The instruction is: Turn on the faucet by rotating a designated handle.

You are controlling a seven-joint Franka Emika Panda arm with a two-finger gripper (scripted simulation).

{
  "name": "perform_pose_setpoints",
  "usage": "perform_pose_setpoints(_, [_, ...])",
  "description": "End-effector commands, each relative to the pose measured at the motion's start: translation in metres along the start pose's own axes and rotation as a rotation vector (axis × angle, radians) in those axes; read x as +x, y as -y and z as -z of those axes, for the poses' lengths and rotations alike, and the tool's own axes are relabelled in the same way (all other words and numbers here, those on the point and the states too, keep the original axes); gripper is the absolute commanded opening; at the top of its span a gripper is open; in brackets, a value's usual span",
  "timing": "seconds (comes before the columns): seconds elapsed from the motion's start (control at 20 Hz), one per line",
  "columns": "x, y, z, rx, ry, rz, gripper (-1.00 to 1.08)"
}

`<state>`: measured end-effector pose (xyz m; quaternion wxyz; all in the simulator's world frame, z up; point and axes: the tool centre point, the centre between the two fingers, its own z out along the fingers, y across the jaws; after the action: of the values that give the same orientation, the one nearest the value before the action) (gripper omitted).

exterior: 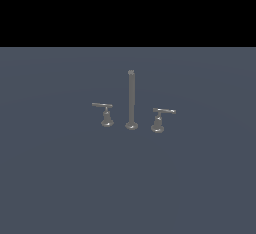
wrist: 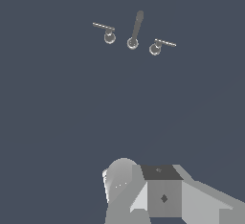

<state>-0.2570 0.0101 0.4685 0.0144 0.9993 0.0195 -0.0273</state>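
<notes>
The faucet stands on the dark blue-grey floor, a tall thin spout post [exterior: 131,98] on a round foot. The handle [exterior: 161,117] is the lever on the exterior view's right, its flat bar sticking out rightward from a flared cone base. In the wrist view I see the post [wrist: 136,28] and the handle [wrist: 161,44] from above, small and far off. Only a grey blocky part of my arm's end [wrist: 160,194] shows there, well short of the faucet. No fingers are visible, and the arm is absent from the exterior view.
A twin lever [exterior: 104,114] with its bar pointing to the exterior view's left stands on the other side of the post, also seen from the wrist [wrist: 107,31]. Flat blue-grey floor [exterior: 60,178] surrounds the set.
</notes>
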Motion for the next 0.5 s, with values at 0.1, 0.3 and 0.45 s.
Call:
perform_pose_setpoints(0.1, [0.0,0.0,-0.001,0.0,0.0,-0.003,-1.0])
perform_pose_setpoints(0.3, [0.004,0.002,-0.005,0.001,0.0,-0.023,-1.0])
perform_pose_setpoints(0.45, [0.01,0.004,-0.011,0.002,0.0,-0.052,-1.0])
